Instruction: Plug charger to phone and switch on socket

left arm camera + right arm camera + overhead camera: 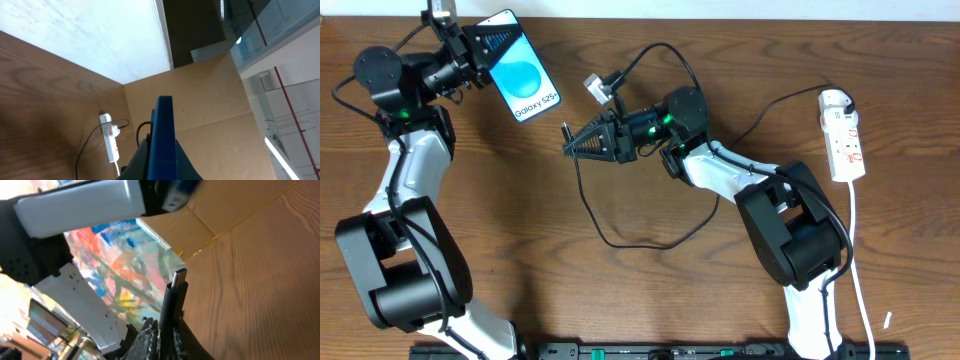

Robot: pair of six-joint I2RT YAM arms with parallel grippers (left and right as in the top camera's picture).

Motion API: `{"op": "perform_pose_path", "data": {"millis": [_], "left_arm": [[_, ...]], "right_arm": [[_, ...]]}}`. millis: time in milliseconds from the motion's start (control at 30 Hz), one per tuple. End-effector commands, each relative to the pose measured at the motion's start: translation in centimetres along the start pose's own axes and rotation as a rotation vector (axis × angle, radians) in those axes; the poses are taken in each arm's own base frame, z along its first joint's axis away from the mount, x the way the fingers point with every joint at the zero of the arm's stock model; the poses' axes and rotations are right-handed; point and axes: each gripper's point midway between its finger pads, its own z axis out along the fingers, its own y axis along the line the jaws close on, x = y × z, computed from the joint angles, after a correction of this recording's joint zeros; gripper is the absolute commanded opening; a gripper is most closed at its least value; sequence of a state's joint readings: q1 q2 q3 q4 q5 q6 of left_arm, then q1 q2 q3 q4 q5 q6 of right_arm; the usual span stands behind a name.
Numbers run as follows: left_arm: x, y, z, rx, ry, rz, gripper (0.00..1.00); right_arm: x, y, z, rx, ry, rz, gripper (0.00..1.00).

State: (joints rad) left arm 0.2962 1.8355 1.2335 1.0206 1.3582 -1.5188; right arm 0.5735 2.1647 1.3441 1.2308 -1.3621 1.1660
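Blue-screened phone is pinched in the left gripper. Jaws are pressed onto 1 short end, and the glass face is turned up to the overhead camera. The "Galaxy S25+" text is at the end away from the jaws. Left wrist view shows the phone edge-on, a thin blue slab with a black rim standing straight out between the 2 fingers. It's clear of the table.

Right gripper sits right of the phone and a little below it in the overhead view. It is nipped almost fully together on the charger tip. Right wrist view shows the slim black plug body clamped between ribbed black pads, with a small flat metal tip sticking out past them. The tip is apart from the phone, not mated.

From the tip, the thin black cable drops into a loose loop on the wood. It then runs far right of the phone to the socket, a narrow white plastic strip with a rounded end and red marks, lying flat. Charger's white plug sits in the socket's upper end. Thick white cord leaves the other end. Switch position is too small to read.

Table is brown wood grain, matte. Tan cardboard shows behind the phone in the left wrist view.
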Motion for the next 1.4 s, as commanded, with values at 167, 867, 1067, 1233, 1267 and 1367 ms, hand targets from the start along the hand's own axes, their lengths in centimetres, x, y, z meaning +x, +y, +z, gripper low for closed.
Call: {"op": "perform_pose_path", "data": {"millis": [167, 867, 1067, 1233, 1267, 1367], "left_arm": [[0.0, -1.4, 0.1, 0.011, -0.005, 0.059, 0.07], [2.3, -1.7, 2.3, 0.031, 0.087, 0.055, 0.07], [3.0, -1.8, 2.7, 0.035, 0.120, 0.054, 0.07], [3.3, -1.8, 3.1, 0.039, 0.131, 0.057, 0.07], [3.4, -1.8, 3.2, 0.039, 0.132, 0.057, 0.07], [3.4, -1.8, 3.2, 0.040, 0.134, 0.056, 0.08]], "right_arm": [[-0.1, 1.4, 0.5, -0.034, 0.006, -0.021, 0.10], [-0.2, 1.6, 0.6, -0.037, -0.004, -0.039, 0.10], [-0.7, 1.4, 0.3, -0.027, -0.024, -0.041, 0.10], [-0.7, 1.4, 0.3, -0.027, -0.025, -0.044, 0.09], [-0.7, 1.4, 0.2, -0.026, -0.026, -0.044, 0.10], [-0.8, 1.3, 0.1, -0.024, -0.029, -0.045, 0.09]]}}
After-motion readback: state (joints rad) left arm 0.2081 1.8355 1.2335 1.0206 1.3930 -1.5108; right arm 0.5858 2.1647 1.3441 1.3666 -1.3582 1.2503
